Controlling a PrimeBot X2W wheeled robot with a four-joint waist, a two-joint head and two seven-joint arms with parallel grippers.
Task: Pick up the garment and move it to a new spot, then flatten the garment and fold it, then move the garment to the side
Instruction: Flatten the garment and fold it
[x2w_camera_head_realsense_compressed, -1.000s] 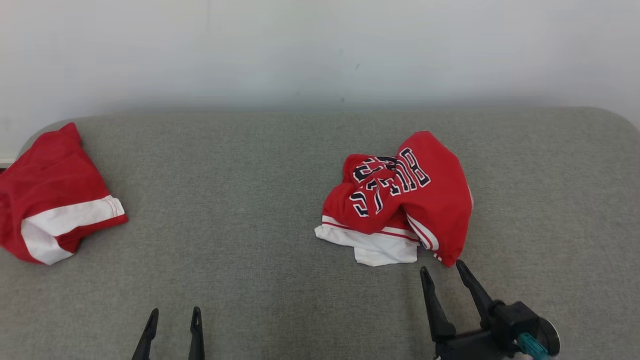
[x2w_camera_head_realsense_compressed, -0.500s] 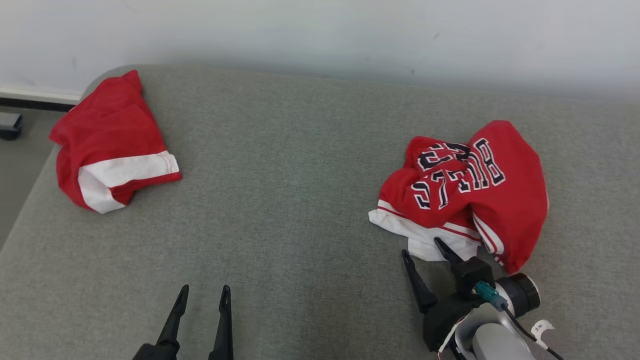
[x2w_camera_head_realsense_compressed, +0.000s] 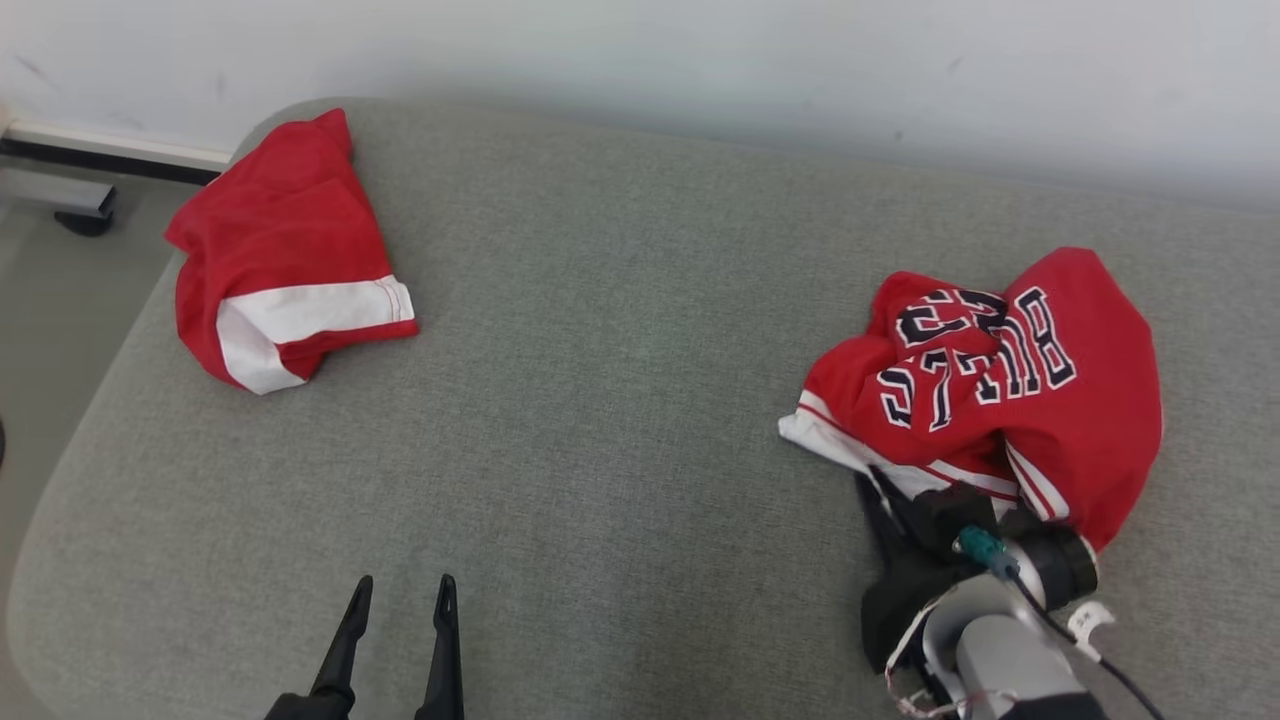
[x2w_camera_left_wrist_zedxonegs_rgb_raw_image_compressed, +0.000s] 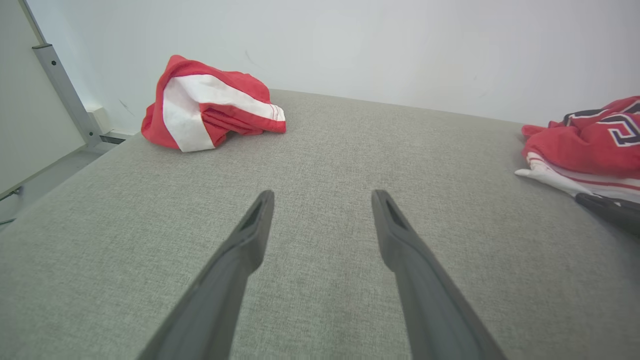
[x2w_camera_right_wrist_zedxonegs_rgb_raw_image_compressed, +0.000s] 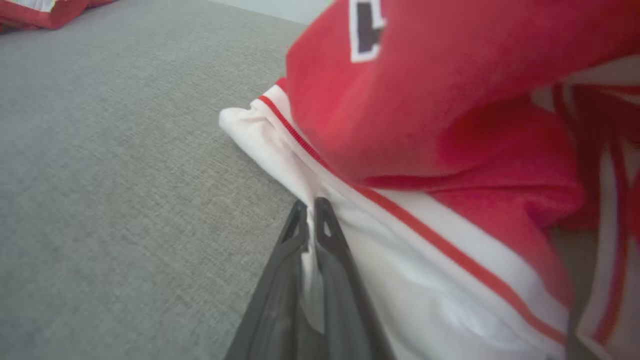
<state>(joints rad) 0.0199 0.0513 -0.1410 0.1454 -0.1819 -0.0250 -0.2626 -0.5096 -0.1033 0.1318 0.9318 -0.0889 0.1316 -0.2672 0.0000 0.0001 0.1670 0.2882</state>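
So we're right at the start of this one. The crumpled red jersey with white trim and dark lettering (x2w_camera_head_realsense_compressed: 1010, 380) sits in a heap on the right side of the grey fabric-covered surface (x2w_camera_head_realsense_compressed: 620, 420), a bit toward the near edge. It isn't lifted, spread out or folded yet.

Our right gripper (x2w_camera_right_wrist_zedxonegs_rgb_raw_image_compressed: 311, 207) has its two dark fingers pressed together on the white hem at the near-left edge of the heap. In the right wrist view there's a sliver of white cloth caught between them, so we'd call that a pinch on the hem. From the head view the tips show at the edge of the hem, with a bit of white between them there too.

Our left gripper (x2w_camera_head_realsense_compressed: 405, 582) hangs over bare grey fabric near the front, fingers apart and nothing in them, well away from the jersey.

There's also a second red garment with a broad white band (x2w_camera_head_realsense_compressed: 290, 260) bunched up at the far left corner. Nothing is touching it.

Progress-wise, we'd say only the grab is done. What's left is pretty much everything: lift it, carry it to a new spot, flatten it, fold it, then shift it to the side. The open middle of the surface looks like the obvious place to spread it. It's thin, floppy cloth held by one edge, so we expect it to dangle and unbunch when it goes up.
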